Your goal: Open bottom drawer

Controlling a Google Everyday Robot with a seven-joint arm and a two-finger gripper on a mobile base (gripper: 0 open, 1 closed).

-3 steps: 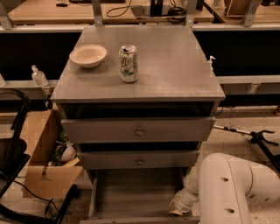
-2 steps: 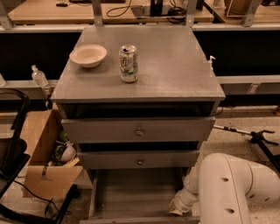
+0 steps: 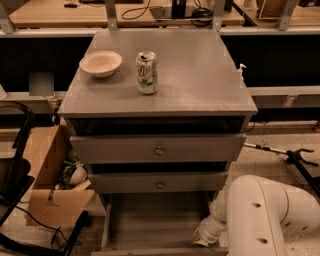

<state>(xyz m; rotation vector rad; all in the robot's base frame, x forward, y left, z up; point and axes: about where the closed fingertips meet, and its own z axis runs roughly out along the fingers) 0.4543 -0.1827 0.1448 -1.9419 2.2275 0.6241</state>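
Nothing is recorded as moved since the earlier frames: arm, drawers and top-surface items are found in the same places.

Gripper (image 3: 204,236): placed low at the right front of the grey cabinet (image 3: 200,75), pointed down at the right front corner of the bottom drawer (image 3: 155,220). It is partly open; whether it is gripping anything cannot be told, and contact with the drawer cannot be confirmed.

Arm (image 3: 270,215): a bulky white link is set to the right of the cabinet's base, and the floor and cabinet foot on that side are hidden by it.

Bottom drawer: lowest of three in the cabinet, pulled well out toward the camera. Its plain grey inside is exposed, and its front is cut by the lower frame edge.

Middle drawer front (image 3: 125,183): directly above, with a small knob (image 3: 160,184) at centre; the rear of the open drawer is overhung by it.

Top drawer front (image 3: 200,148): above that, also with a centre knob and a dark gap over it.

Bowl (image 3: 100,63): pale, on the cabinet top at rear left.

Soda can (image 3: 147,72): upright on the cabinet top, just right of the bowl, apart from it.

Cardboard box (image 3: 47,165): open, on the floor left of the cabinet, holding clutter.

Black stand (image 3: 295,157): lying on the floor to the right of the cabinet.

Workbench (image 3: 60,15): behind the cabinet.
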